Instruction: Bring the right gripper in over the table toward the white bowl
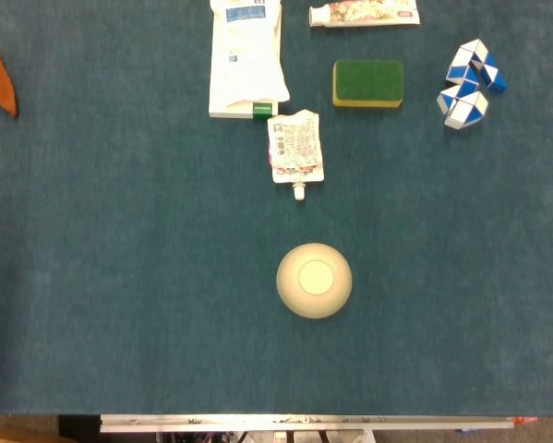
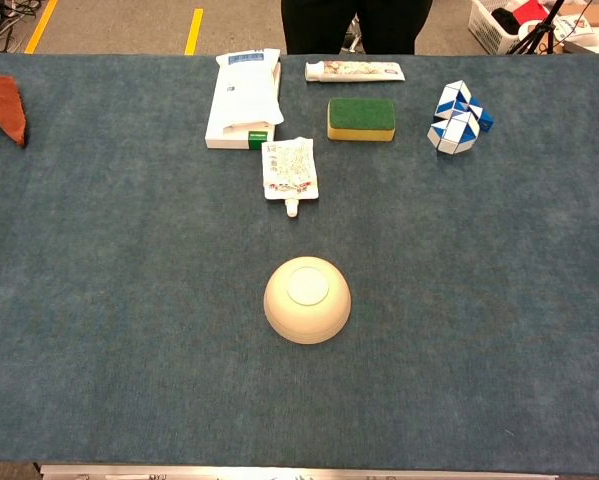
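I see the white bowl [image 1: 314,281] upside down, base up, near the middle of the blue tabletop [image 1: 119,277], toward its near edge. Only a fingertip of the left hand appears, at the left edge of the head view, so I cannot tell the hands' state. Beyond the bowl lies a printed pouch [image 1: 296,149], then a white box [image 1: 246,60]. A green sponge [image 1: 368,83] sits beyond and a little right of the pouch.

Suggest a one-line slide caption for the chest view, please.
White bowl upside down mid-table on the blue cloth, spouted pouch and green sponge beyond; neither hand in view.
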Robot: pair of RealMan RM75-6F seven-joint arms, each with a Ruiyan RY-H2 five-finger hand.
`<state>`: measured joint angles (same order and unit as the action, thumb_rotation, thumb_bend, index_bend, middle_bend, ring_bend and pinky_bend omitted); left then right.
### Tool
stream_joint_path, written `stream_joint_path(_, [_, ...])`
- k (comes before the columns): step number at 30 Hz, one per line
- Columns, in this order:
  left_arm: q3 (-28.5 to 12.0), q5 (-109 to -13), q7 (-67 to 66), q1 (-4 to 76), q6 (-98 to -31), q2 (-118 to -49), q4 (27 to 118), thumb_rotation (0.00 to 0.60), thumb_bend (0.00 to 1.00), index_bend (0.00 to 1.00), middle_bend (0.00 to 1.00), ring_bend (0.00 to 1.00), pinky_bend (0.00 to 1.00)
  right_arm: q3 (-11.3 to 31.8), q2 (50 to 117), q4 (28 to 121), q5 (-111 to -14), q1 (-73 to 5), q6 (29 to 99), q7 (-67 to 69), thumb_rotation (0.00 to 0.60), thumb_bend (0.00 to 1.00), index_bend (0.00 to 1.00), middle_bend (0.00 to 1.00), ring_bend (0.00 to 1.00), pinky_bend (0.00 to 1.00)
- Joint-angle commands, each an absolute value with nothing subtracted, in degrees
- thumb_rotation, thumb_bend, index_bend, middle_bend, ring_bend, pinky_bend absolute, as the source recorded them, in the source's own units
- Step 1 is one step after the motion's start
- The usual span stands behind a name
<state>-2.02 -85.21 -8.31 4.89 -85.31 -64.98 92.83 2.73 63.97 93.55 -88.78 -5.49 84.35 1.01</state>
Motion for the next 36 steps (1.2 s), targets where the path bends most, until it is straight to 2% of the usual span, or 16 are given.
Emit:
stream_joint_path(1, [-2.0, -85.2, -8.3, 4.9, -85.3, -65.0, 92.9, 0.6, 0.21, 0.47, 0.35, 0.34, 0.48, 3.0, 64.6, 92.8, -89.3, -5.2, 85.2, 1.8, 0.6, 0.0, 1.0, 1.0, 0.88, 0.19])
stream_joint_path(4, [-2.0, -85.2, -8.4, 4.9, -85.3, -65.0, 92.9, 0.6, 0.21, 0.47, 0.35, 0.34, 0.48, 3.1, 65.1, 92.4, -89.6, -5.2, 85.7, 2.3, 0.598, 0.0, 1.0, 1.0, 0.9, 0.22])
stream_joint_path(9, [-2.0, -85.3, -8.4, 4.9, -85.4, -65.0, 92.9, 0.6, 0.21, 0.47, 0.35, 0.34, 0.48, 2.9, 65.4, 92.0, -90.0, -5.3, 85.8, 3.2, 0.595, 0.0, 1.0, 1.0, 0.91, 0.23])
stream_joint_path(12, [-2.0, -85.3, -8.4, 4.8, -85.4, -65.0, 92.9, 0.6, 0.21, 0.47, 0.35, 0.34, 0.48, 2.7, 65.6, 91.5, -91.4, -5.6, 86.2, 5.9, 0.555, 0.0, 1.0, 1.0, 0.91, 0.23])
stream_joint_path(19, [-2.0, -85.3, -8.5, 4.8, -85.3, -65.0, 92.9, 0.6, 0.21, 0.47, 0.35, 0.34, 0.48, 2.4, 66.9, 88.4, -94.1, -5.6, 88.6, 8.3, 0.314, 0.0, 1.0, 1.0, 0.86, 0.23])
stream_joint_path(23, [-2.0, -85.3, -8.4, 4.8, -85.3, -65.0, 92.9, 0.6, 0.21, 0.47, 0.35, 0.34, 0.48, 2.3, 67.0, 88.2, -93.6, -5.6, 88.1, 7.9, 0.251, 0.0, 1.0, 1.0, 0.82, 0.19])
stream_joint_path(36, [-2.0, -85.4, -8.4, 4.8, -85.5, -64.9, 93.0, 0.6, 0.21, 0.47, 0.35, 0.34, 0.48, 1.9, 67.1, 88.2, -93.5, -6.1, 87.2, 8.4, 0.242, 0.0, 1.0, 1.0, 0.81, 0.18])
